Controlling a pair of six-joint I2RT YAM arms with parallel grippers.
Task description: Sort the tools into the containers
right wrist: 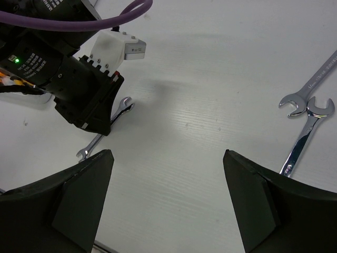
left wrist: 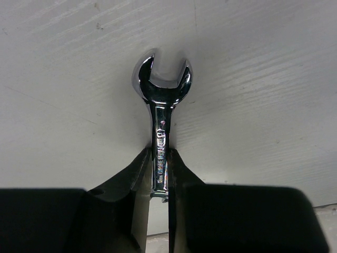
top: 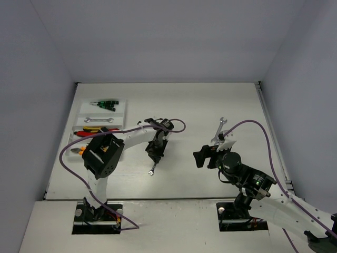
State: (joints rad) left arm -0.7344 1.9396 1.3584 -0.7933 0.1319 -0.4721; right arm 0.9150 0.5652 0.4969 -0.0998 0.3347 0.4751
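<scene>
Left jaws clamped on the small wrench [left wrist: 161, 105] shank, right jaws wide and empty; polished steel looks stiff, light, slippery, so pinch the flats.

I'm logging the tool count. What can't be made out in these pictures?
1. Top view: near compartments of the tray sit partly behind the left arm; tools there cannot be counted.
2. Left wrist view: marking on the held wrench too blurred to read; its lower end hidden between the fingers.
3. Right wrist view: upper loose wrench cut off by the right edge; lower loose wrench ends behind a finger.
</scene>
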